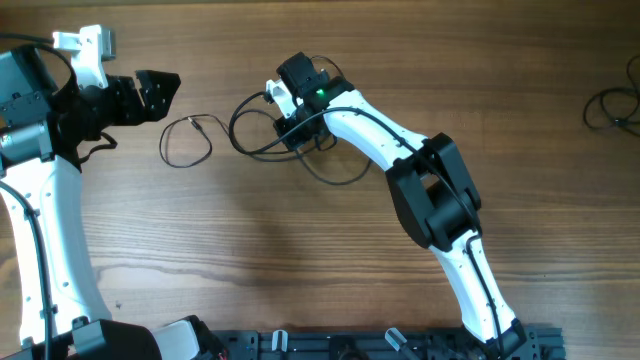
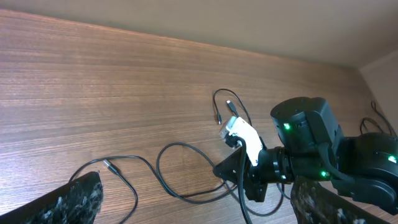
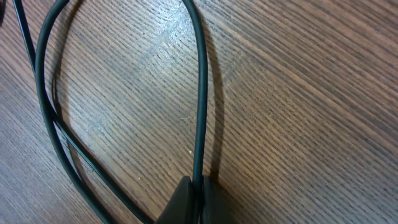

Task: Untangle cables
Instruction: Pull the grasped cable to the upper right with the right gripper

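The right gripper (image 1: 289,128) is down at the table (image 1: 200,250) in the upper middle of the overhead frame, its jaws pressed together on a thin black cable (image 3: 200,93). In the right wrist view the cable rises straight out of the pinched tips at the bottom edge, arcs over at the top and comes back down the left side as a long loop (a second strand lies just beside it there). Overhead, that cable spreads to the left of and below the gripper. A smaller loop (image 1: 186,140) with a plug end lies flat on the wood near it, between the two grippers; whether the two are joined I cannot tell. The left gripper (image 1: 160,95) hangs at the upper left of the frame, jaws spread wide and holding nothing. Its fingers (image 2: 74,200) show at the bottom corners of the left wrist view. A separate bundle (image 1: 612,105) lies at the far right edge, well apart from both arms.
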You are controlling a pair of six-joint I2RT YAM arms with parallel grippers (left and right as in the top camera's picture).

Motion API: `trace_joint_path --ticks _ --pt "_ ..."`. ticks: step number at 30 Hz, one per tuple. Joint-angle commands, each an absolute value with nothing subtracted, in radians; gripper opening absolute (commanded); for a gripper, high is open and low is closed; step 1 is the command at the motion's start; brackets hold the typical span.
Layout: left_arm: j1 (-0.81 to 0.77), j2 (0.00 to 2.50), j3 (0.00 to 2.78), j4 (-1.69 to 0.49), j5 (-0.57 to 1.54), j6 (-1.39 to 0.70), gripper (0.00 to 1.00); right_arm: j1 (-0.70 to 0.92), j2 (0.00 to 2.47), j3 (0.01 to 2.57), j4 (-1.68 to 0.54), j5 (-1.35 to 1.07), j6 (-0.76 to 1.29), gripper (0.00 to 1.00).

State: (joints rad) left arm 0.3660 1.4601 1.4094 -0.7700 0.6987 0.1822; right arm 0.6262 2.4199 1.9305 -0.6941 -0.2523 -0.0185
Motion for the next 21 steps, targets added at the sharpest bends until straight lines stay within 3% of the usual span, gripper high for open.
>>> trace_joint_path --ticks 1,7,21 --pt "0.369 1.451 1.427 -0.77 0.719 0.195 0.98 0.632 2.438 1.92 -0.693 -0.248 0.004 0.05" --pt "0.369 1.451 1.427 -0.77 0.718 0.195 0.98 0.618 2.363 1.968 -0.705 -0.254 0.038 0.04" --pt "0.369 1.451 1.427 -0.778 0.719 0.195 0.99 0.501 1.913 1.982 -0.807 -0.219 0.08 0.04"
